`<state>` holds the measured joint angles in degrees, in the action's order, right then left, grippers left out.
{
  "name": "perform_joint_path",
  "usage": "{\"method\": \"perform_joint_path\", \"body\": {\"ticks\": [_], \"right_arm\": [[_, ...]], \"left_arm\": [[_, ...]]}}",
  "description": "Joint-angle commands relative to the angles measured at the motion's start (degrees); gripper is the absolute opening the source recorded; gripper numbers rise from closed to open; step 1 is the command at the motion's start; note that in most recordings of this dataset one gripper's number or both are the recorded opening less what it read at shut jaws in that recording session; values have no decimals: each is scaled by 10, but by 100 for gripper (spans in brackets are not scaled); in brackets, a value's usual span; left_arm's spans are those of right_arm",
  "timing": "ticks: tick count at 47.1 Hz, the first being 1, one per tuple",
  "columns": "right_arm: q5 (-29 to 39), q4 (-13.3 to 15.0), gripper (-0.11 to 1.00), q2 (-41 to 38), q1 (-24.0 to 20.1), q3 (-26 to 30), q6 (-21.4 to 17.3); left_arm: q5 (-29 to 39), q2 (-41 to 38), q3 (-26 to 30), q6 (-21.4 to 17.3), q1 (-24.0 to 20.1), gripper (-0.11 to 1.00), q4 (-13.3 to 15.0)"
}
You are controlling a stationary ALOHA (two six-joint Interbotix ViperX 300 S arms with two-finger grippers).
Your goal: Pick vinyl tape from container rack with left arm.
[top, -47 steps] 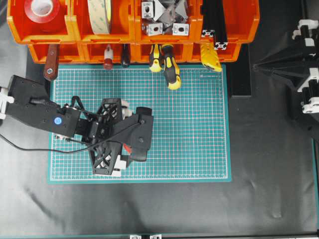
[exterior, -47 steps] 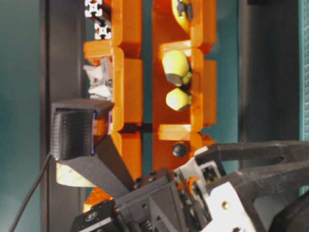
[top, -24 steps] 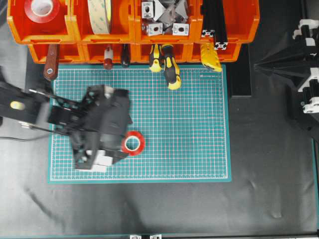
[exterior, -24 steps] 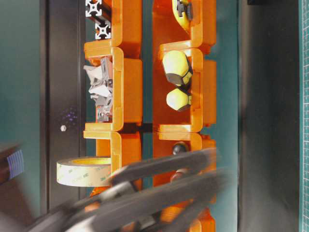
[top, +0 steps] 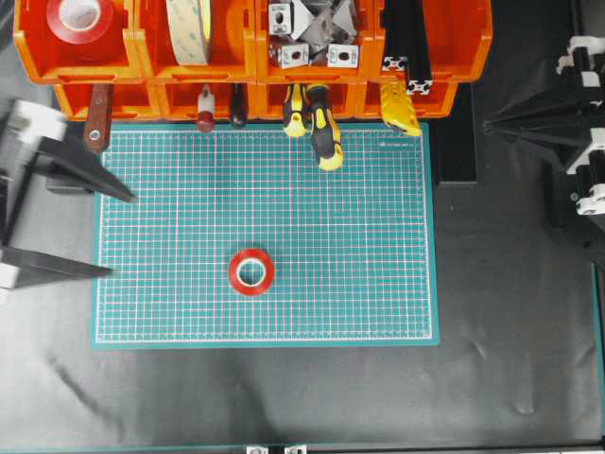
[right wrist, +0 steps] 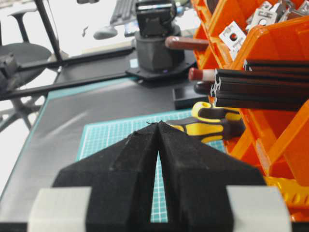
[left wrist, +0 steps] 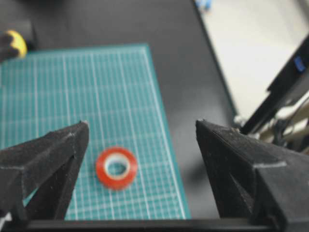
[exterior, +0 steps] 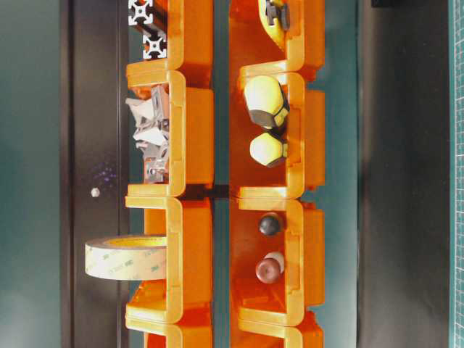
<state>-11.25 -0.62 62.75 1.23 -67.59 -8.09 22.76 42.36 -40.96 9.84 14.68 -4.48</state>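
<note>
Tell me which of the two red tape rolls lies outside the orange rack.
The red roll flat on the green mat; the other red roll sits in the rack's top-left bin.

Red vinyl tape point(top: 251, 271) flat on mat, apart from orange container rack point(top: 253, 71).

My jaws stand wide apart and empty above the green cutting mat point(left wrist: 72, 92), with the red vinyl tape point(left wrist: 116, 167) lying flat on it between them.
</note>
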Motion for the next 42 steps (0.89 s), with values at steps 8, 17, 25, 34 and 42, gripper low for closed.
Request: {"method": "perform_joint_path", "body": {"ticks": [8,17,25,34,42], "right_arm": [[0,1,0,4,1,17,1],[0,1,0,18,1,10,1],[0,1,0,18,5,8,4],[-2,1,0,18,7,7,4],[-2,1,0,17,7,6,4]], "left_arm": [[-20,158,-70,-1,-13,85,-2],[-69,249,-132,0,-54,85,-2],[-105,280,-172,-1,-66,85,-1],[-142,272,-183,-6,-66,85,-1],[-173,257,-190,-5,-66,85,-2]]}}
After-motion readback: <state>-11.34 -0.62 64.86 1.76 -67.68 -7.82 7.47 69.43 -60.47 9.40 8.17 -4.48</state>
